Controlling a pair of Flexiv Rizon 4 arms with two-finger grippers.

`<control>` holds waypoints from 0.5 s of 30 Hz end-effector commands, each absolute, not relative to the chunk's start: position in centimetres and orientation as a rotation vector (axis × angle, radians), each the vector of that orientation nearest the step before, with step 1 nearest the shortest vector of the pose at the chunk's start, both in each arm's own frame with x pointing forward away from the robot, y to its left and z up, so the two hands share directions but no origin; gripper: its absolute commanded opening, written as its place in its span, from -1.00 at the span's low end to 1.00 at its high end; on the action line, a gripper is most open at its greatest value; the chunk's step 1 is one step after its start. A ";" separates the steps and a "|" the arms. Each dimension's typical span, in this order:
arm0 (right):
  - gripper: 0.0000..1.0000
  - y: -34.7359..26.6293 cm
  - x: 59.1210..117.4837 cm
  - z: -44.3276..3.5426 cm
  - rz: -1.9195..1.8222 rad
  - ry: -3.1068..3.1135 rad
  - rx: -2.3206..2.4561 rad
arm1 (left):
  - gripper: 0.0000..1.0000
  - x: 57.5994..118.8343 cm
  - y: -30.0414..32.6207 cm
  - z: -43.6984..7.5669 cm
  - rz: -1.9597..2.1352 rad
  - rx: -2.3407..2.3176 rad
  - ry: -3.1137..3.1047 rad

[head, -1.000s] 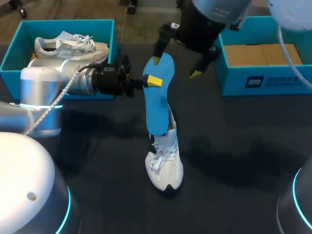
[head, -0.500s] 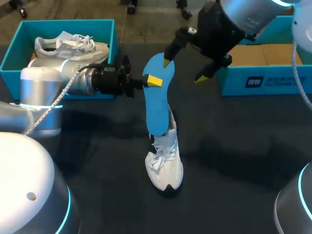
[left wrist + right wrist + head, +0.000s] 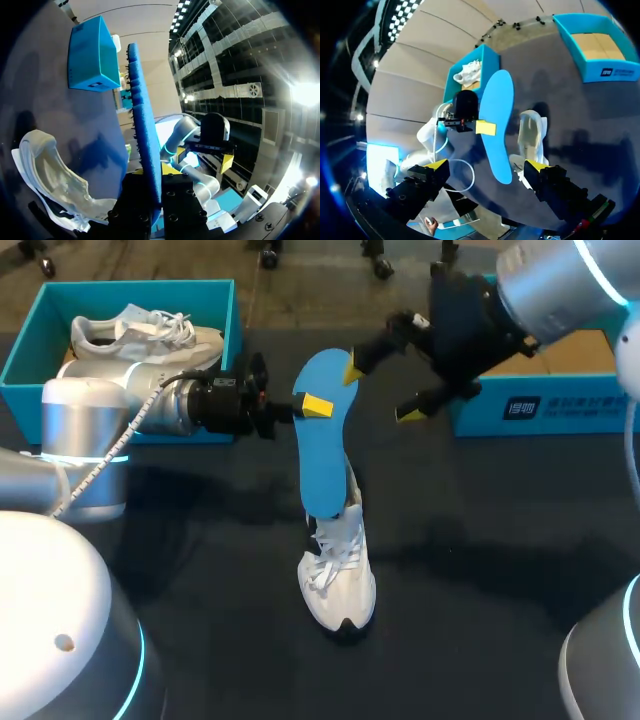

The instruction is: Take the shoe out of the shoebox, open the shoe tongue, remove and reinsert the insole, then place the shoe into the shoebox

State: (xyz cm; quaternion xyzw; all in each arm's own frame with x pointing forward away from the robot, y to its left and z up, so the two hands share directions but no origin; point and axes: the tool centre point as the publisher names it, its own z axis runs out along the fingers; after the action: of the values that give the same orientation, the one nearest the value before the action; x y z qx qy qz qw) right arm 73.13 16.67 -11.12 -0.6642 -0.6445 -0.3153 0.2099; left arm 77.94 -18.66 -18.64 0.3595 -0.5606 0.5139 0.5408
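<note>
Head view: the blue insole (image 3: 322,435) is held roughly level, pinched near its far end by the left gripper (image 3: 308,407), whose yellow-tipped fingers are closed on it from both faces. Directly below that gripper the white sneaker (image 3: 338,575) lies on the dark table (image 3: 480,570), toe pointing away from the gripper. The insole's near end is well above the shoe's opening; it is not inside. The right gripper (image 3: 381,392) is held with its fingers wide apart and nothing between them, just beside the insole's far end and apart from it. Behind it the open shoebox (image 3: 540,410) is seen, with a bare cardboard floor. Behind the left gripper's wrist a second shoebox (image 3: 30,335) holds another sneaker (image 3: 140,335).

Reinsertion is judged to be the step in hand. It would be done well if the insole's near tip were aimed into the opening and slid along the sole toward the toe, with the tongue kept lifted clear and the shoe steadied by the free gripper.

The insole appears as a thin, flat foam sheet with a rounded outline, likely to bend if pushed end-on. The sneaker's upper looks soft, laced, and easily collapsed.
</note>
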 end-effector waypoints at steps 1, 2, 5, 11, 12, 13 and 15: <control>1.00 16.1 72.8 -12.4 -1.202 -1.482 -1.489 | -1.00 77.9 -18.7 -18.7 1.221 0.855 -1.334; 1.00 16.0 72.8 -12.7 -1.211 -1.469 -1.478 | -1.00 77.9 -18.7 -18.7 1.221 0.855 -1.334; 1.00 15.8 72.8 -13.4 -1.251 -1.441 -1.430 | -1.00 77.9 -18.7 -18.7 1.221 0.855 -1.334; 1.00 15.1 72.8 -14.8 -1.278 -1.417 -1.411 | -1.00 77.9 -18.7 -18.7 1.221 0.855 -1.334; 1.00 15.1 72.8 -15.0 -1.278 -1.416 -1.411 | -1.00 77.9 -18.7 -18.7 1.221 0.855 -1.334; 1.00 15.1 72.9 -15.2 -1.281 -1.412 -1.411 | -1.00 77.9 -18.7 -18.7 1.221 0.855 -1.334; 1.00 15.0 72.9 -15.5 -1.301 -1.393 -1.397 | -1.00 77.9 -18.7 -18.7 1.221 0.855 -1.334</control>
State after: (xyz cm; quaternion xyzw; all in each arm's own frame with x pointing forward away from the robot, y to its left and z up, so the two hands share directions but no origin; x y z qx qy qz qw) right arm 73.36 15.18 -14.71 -0.6292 -0.6105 -0.3955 0.2739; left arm 77.94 -18.67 -18.65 0.3595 -0.5606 0.5139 0.5408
